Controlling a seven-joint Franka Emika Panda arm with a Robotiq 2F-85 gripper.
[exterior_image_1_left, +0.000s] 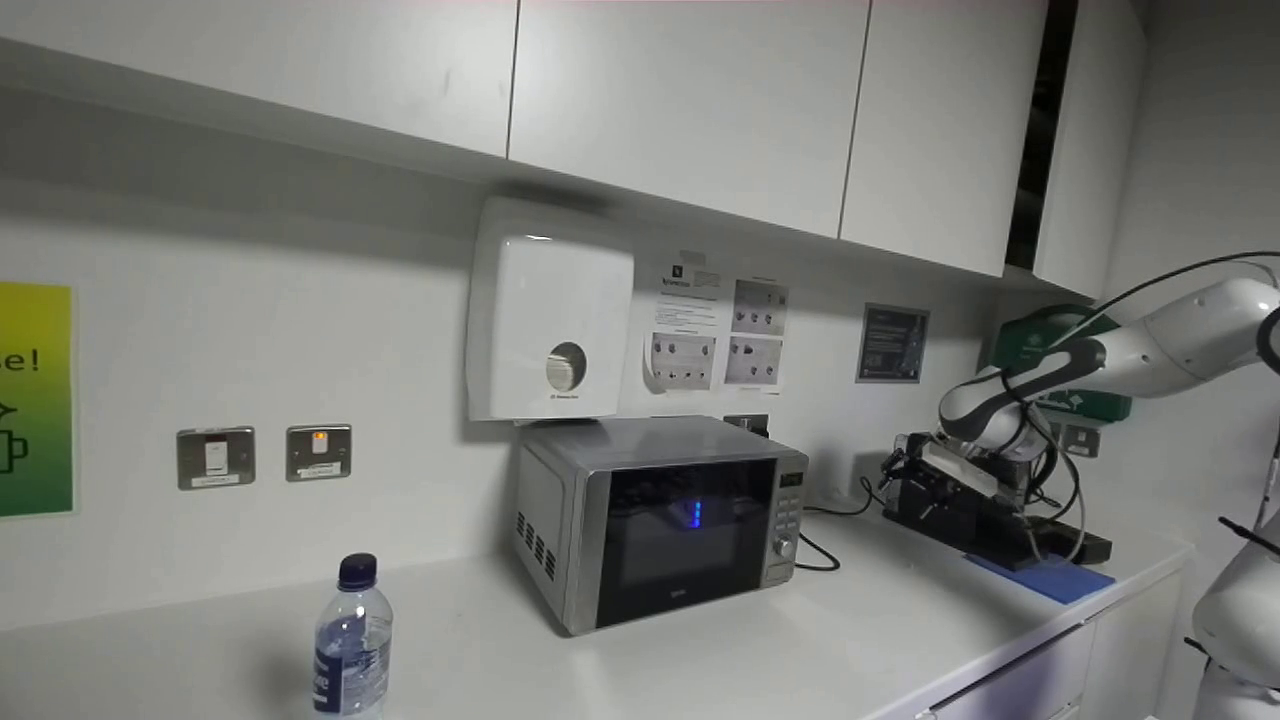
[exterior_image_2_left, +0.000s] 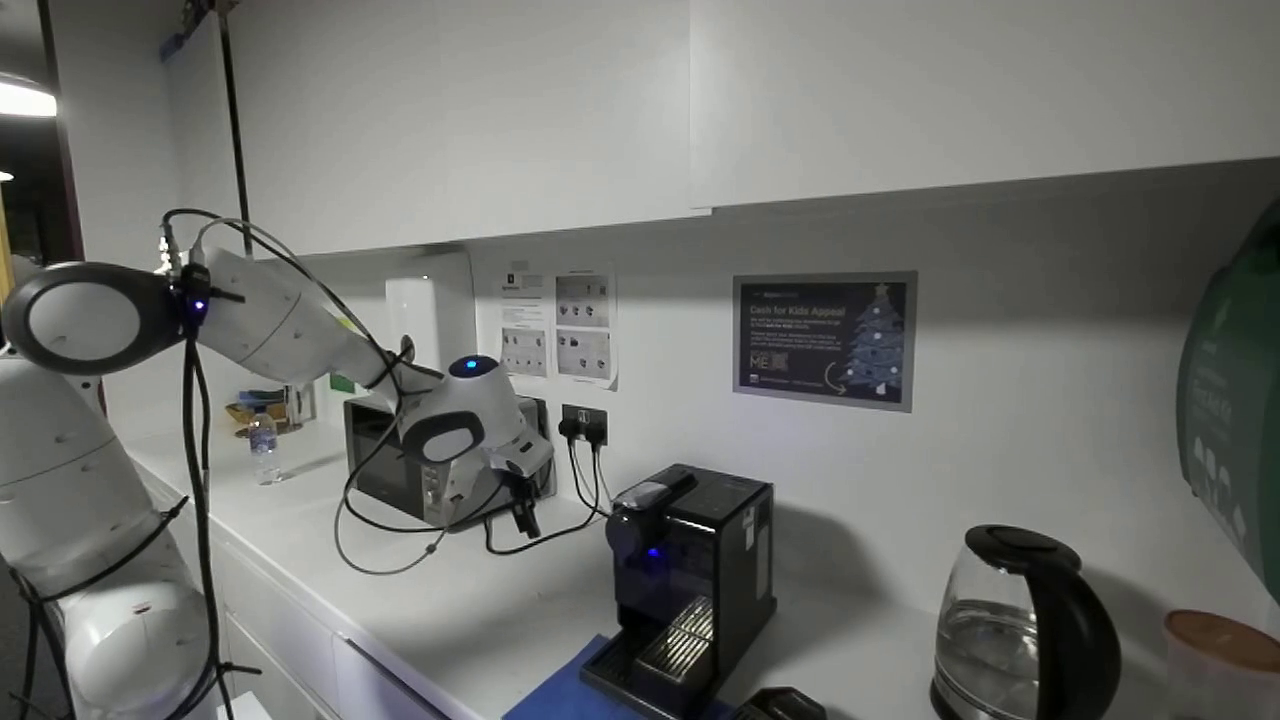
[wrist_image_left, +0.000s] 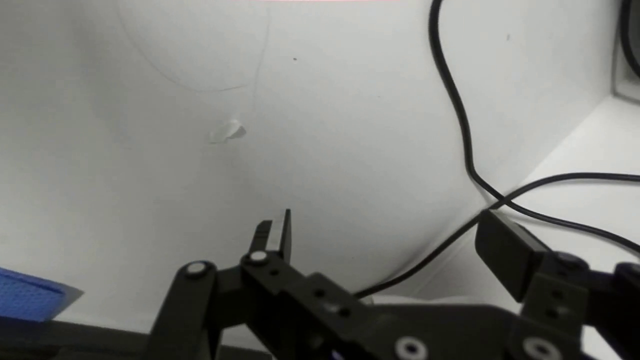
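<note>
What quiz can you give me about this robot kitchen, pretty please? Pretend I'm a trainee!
1. True or false: the black, two-fingered metal end effector is open, holding nothing.
2. Where is the clear glass kettle: (a) inside, (b) beside or (c) on top of the black, boxy plastic coffee machine?
3. How many black plugs sit in the dark rectangular socket near the silver, boxy microwave?

Key: 1. True. 2. b. 3. Two.
</note>
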